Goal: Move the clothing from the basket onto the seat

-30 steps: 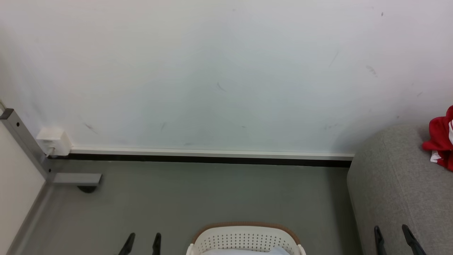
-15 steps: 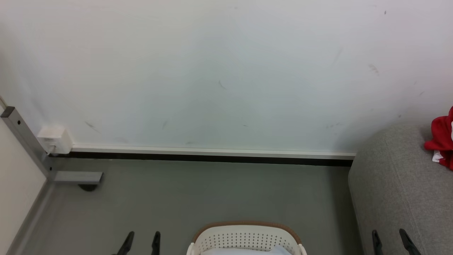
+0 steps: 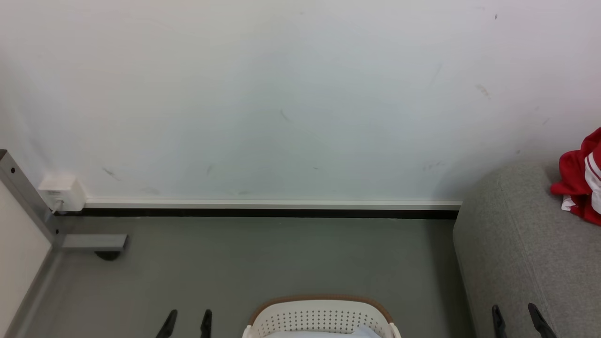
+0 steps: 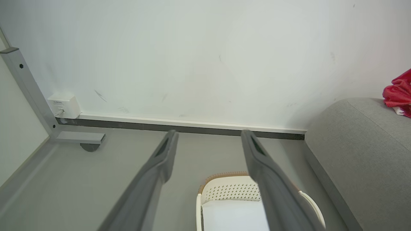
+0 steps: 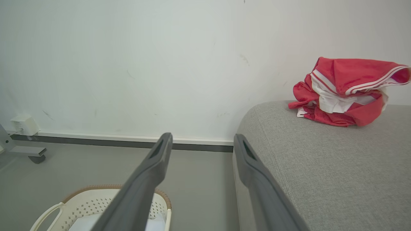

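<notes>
A heap of red clothing [image 5: 345, 93] with white stripes lies on the grey seat [image 5: 321, 170], near the wall; the head view catches it at the right edge [image 3: 580, 188], on the seat [image 3: 516, 263]. The white basket [image 3: 321, 319] with its brown rim stands on the floor at the bottom centre, showing a pale inner surface [image 4: 234, 215] and no red fabric. My left gripper [image 3: 187, 321] hangs open left of the basket. My right gripper [image 3: 515, 315] is open over the seat's near corner. Both hold nothing.
A white wall with a dark skirting strip [image 3: 263, 212] runs behind the grey floor. A grey metal frame leg with a foot [image 3: 91, 241] and a white socket box [image 3: 61, 191] stand at the left.
The head view has shifted slightly, so the scene sits a little further left; more of the red clothing shows. Both grippers stay open and nearly in place.
</notes>
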`<state>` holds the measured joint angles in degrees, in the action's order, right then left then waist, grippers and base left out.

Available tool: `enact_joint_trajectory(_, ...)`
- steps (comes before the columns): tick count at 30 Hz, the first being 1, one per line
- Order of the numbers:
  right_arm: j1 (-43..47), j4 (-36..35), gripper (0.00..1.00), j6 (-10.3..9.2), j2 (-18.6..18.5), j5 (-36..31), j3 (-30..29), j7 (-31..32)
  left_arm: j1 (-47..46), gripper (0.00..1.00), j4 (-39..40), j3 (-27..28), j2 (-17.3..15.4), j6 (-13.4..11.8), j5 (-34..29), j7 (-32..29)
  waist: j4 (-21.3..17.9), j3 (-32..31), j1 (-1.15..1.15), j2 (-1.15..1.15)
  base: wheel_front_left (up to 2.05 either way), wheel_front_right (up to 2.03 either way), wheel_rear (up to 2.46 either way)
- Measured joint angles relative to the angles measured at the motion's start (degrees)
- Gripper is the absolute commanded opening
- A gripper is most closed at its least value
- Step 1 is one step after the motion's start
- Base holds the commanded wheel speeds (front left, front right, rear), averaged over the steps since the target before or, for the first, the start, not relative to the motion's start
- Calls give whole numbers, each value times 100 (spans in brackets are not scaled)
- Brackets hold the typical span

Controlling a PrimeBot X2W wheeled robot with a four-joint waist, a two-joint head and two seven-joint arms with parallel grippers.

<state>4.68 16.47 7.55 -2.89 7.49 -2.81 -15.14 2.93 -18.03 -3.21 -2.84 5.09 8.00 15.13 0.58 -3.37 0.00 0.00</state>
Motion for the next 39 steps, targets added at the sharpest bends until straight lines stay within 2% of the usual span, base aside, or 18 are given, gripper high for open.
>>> enact_joint_trajectory(16,-67,177,100,0,1,-1,-12,0,-199,100,-389,41,2,91,-79,0,-140,-21,0,0,0,0,0)
enact_joint_trajectory(39,-301,279,100,0,1,-44,46,0,-269,100,-469,-37,2,62,-53,0,-163,5,0,0,0,0,0)
